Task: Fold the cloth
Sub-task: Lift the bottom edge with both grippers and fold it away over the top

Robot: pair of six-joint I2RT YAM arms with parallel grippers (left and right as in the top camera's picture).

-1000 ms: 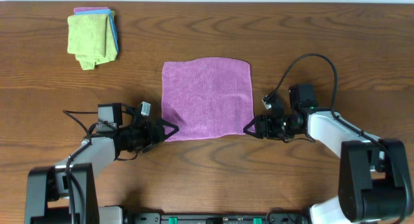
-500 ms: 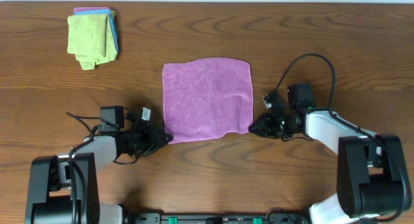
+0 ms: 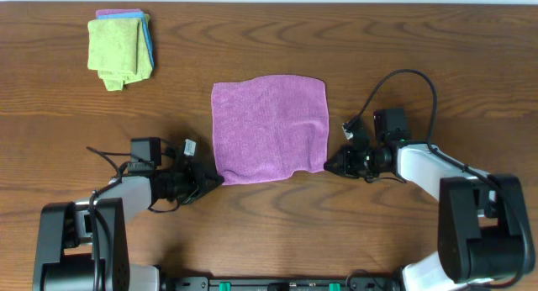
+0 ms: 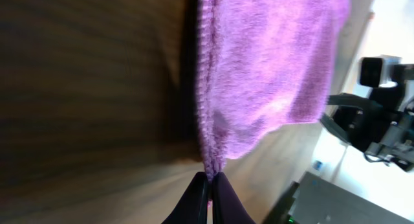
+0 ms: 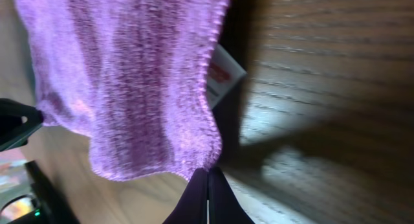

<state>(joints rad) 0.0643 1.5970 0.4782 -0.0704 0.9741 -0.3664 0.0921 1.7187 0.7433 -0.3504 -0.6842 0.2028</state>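
Observation:
A purple cloth (image 3: 269,129) lies spread flat in the middle of the wooden table. My left gripper (image 3: 216,179) is shut on its near left corner; in the left wrist view the black fingertips (image 4: 202,185) pinch the cloth's hem (image 4: 212,160). My right gripper (image 3: 326,165) is shut on the near right corner, and the right wrist view shows the cloth (image 5: 129,81) rising a little off the table above the closed gripper (image 5: 207,175). A white label (image 5: 223,72) sticks out from under the cloth's edge.
A folded stack of yellow-green, blue and pink cloths (image 3: 120,48) sits at the far left of the table. The right arm's black cable (image 3: 402,81) loops over the table to the right of the purple cloth.
Both grippers have moved in to the cloth's near corners and closed on them. The near edge of the cloth has puckered slightly between them.

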